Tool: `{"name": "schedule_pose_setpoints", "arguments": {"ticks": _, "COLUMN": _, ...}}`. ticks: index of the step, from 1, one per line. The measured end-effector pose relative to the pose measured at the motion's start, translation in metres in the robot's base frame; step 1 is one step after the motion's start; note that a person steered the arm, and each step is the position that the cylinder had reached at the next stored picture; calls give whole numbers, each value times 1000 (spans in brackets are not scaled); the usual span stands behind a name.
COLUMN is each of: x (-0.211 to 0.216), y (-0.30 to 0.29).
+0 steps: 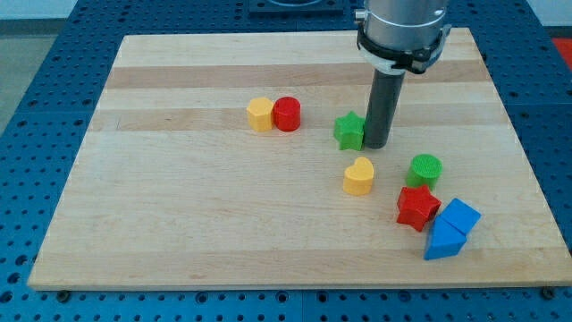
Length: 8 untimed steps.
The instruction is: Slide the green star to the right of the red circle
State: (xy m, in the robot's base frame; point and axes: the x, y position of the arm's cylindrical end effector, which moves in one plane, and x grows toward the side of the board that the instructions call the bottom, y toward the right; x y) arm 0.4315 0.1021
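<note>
The green star (pixel 349 131) lies on the wooden board (pixel 179 224), right of centre. The red circle (pixel 287 114) sits to the view's left of it, a gap apart, touching a yellow hexagon block (pixel 260 114) on its left. My tip (pixel 375 145) stands right against the green star's right side, touching or nearly touching it. The rod rises from there to the arm's grey collar at the view's top.
A yellow heart (pixel 358 176) lies just below the star. A green circle (pixel 424 169), a red star (pixel 417 207) and two blue blocks (pixel 452 227) cluster at the lower right. The board's right edge is close to them.
</note>
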Motion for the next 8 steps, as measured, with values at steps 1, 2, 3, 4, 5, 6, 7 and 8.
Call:
{"name": "schedule_pose_setpoints", "arguments": {"ticks": 1, "x": -7, "y": -4}}
{"name": "schedule_pose_setpoints", "arguments": {"ticks": 2, "x": -6, "y": -1}}
{"name": "schedule_pose_setpoints", "arguments": {"ticks": 3, "x": 14, "y": 10}}
{"name": "schedule_pose_setpoints", "arguments": {"ticks": 4, "x": 33, "y": 13}}
{"name": "schedule_pose_setpoints", "arguments": {"ticks": 5, "x": 34, "y": 10}}
{"name": "schedule_pose_setpoints", "arguments": {"ticks": 6, "x": 23, "y": 7}}
{"name": "schedule_pose_setpoints", "arguments": {"ticks": 7, "x": 11, "y": -2}}
{"name": "schedule_pose_setpoints", "arguments": {"ticks": 8, "x": 7, "y": -8}}
